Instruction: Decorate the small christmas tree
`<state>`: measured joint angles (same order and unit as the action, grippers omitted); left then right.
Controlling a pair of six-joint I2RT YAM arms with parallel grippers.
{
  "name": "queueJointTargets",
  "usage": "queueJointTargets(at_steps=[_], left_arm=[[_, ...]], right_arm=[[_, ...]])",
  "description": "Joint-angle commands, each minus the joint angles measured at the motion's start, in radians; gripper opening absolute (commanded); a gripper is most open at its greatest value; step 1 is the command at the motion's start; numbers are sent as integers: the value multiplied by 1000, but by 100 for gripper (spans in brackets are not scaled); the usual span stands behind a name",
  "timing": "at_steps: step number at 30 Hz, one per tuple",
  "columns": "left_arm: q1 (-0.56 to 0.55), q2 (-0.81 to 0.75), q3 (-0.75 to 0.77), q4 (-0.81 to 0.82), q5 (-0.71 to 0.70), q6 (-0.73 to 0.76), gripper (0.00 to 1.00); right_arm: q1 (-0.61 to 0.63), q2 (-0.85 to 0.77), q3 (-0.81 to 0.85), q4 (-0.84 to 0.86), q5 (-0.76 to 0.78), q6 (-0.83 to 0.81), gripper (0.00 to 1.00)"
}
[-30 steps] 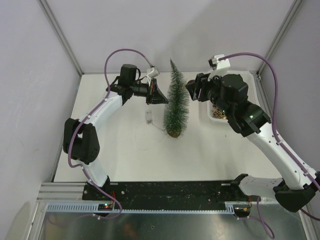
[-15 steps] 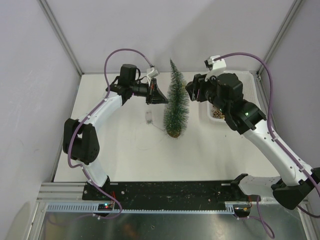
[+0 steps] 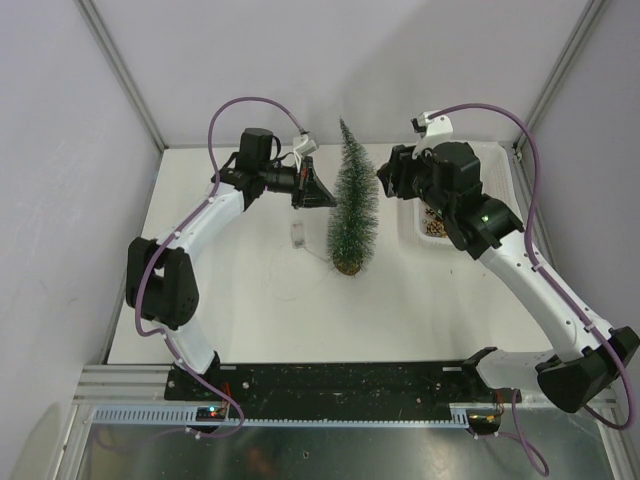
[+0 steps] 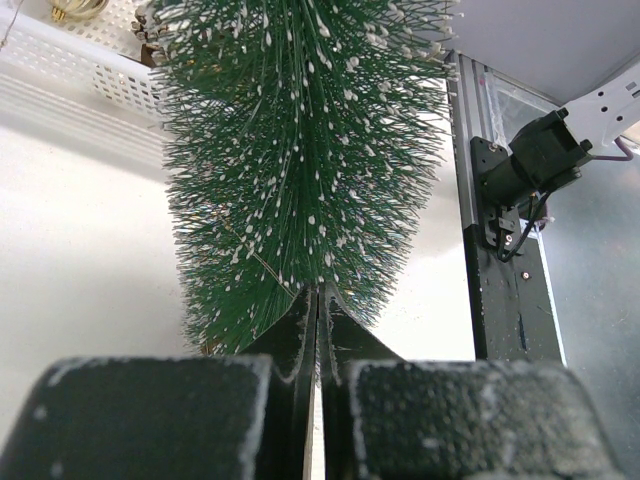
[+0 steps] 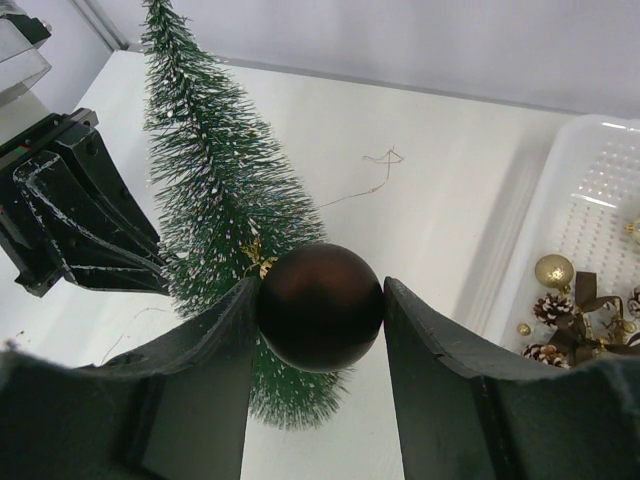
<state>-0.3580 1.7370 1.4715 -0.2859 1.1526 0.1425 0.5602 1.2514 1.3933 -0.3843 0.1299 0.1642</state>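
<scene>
No legible text, label, brand, number or sign on anything visible.

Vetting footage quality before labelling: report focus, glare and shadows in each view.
Top external view: even, soft light, faint shadows, small christmas tree sharp. Left wrist view: bristles crisp, the shut left gripper blurred at the bottom edge. Right wrist view: brown ball sharp, dull sheen, no harsh glare; white basket bright, its mesh faint.

Beside tree: left gripper, right gripper; near side free.
</scene>
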Motion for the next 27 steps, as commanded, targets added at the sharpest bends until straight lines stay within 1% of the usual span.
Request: queueJointTargets(at_steps=[1, 13, 21, 27], left_arm=[[-9, -59, -3, 25, 2, 20, 0], [-9, -59, -7, 25, 6, 20, 0], [-9, -63, -9, 27, 9, 19, 0], [-9, -68, -10, 26, 12, 19, 0]], right_arm=[[-5, -4, -5, 62, -12, 11, 11], [-6, -1, -5, 112, -27, 25, 10], [0, -2, -7, 94, -24, 27, 9], [-4, 8, -7, 112, -25, 23, 9]])
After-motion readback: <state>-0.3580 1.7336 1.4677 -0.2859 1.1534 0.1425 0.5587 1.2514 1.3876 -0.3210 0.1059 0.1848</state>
